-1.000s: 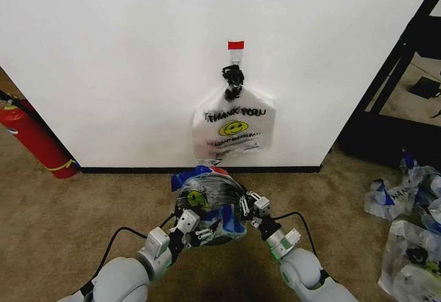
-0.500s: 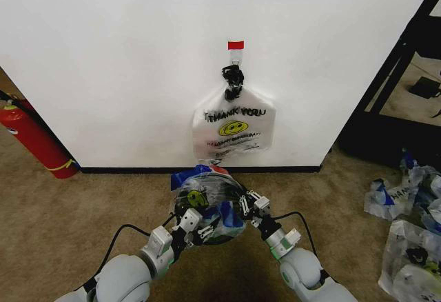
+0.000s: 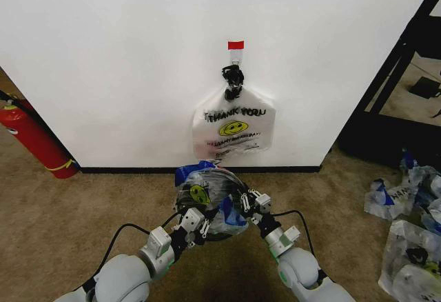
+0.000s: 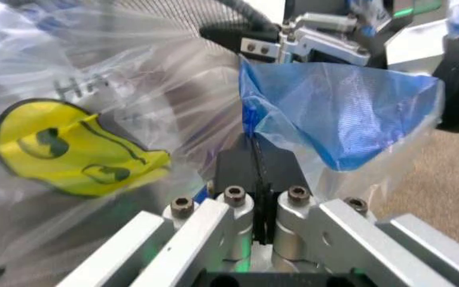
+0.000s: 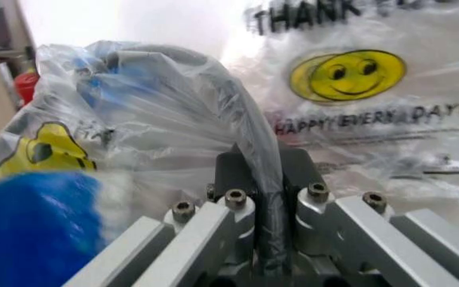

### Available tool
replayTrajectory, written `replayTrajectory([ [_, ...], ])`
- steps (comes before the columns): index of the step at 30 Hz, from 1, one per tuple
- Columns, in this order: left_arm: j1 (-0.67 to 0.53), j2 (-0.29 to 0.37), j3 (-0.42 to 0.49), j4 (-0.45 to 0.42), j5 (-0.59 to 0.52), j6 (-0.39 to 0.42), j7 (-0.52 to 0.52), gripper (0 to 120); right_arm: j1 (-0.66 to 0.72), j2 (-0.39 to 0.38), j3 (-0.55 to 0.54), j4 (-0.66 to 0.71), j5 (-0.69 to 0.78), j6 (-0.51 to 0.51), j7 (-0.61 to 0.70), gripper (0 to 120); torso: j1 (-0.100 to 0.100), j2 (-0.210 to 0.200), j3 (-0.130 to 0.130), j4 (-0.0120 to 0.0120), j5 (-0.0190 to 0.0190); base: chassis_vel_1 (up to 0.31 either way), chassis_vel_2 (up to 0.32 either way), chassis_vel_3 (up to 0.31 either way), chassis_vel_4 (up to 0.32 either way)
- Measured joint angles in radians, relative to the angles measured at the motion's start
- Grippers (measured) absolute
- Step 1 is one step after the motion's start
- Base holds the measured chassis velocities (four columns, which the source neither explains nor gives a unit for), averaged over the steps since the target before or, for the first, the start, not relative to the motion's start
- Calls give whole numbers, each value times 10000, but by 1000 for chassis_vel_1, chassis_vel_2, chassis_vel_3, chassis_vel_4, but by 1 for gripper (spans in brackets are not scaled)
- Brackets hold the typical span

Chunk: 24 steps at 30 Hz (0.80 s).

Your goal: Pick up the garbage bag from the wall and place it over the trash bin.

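White wall (image 3: 124, 61) ahead, brown carpet (image 3: 62, 219) below; garbage bag (image 3: 207, 198) stretched over trash bin (image 4: 229, 24), just near of wall; my left pincer (image 3: 200, 225) clamped on bag's near-left edge, right pincer (image 3: 246, 200) clamped on near-right edge; bundle of same-print bags (image 3: 233, 128) on hook (image 3: 235, 58) w/ red tape (image 3: 236, 45); extinguisher (image 3: 31, 140) far left.

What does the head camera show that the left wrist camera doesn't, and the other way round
Head view alone: the white wall with its red tape strip, the knotted bundle of bags hanging on the hook, the fire extinguisher, and loose bags on the carpet.

Left wrist view alone: the left gripper close up, jaws pressed shut on the film, and the blue handle patch spread out.

Both: the garbage bag with its yellow smiley, stretched over the trash bin between left gripper and right gripper.
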Motion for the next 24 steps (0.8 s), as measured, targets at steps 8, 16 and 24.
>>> replayTrajectory([
  [8, 734, 723, -753, 164, 546, -1713, 1557, 0, -52, 15, -208, 935, 805, -1199, 1717, 0, 0, 0, 0, 2, 0, 0, 0, 0, 0],
  [16, 705, 1155, -1052, 845, 1430, -2509, 2814, 0, -7, -104, -146, 1639, 2353, -1943, 2689, 0, 0, 0, 0, 0, 0, 0, 0, 0, 0],
  [24, 584, 1139, -1188, 1405, 2666, -2768, 3303, 0, -69, -289, 27, 1754, 2991, -2218, 3138, 0, 0, 0, 0, 0, 2, 0, 0, 0, 0],
])
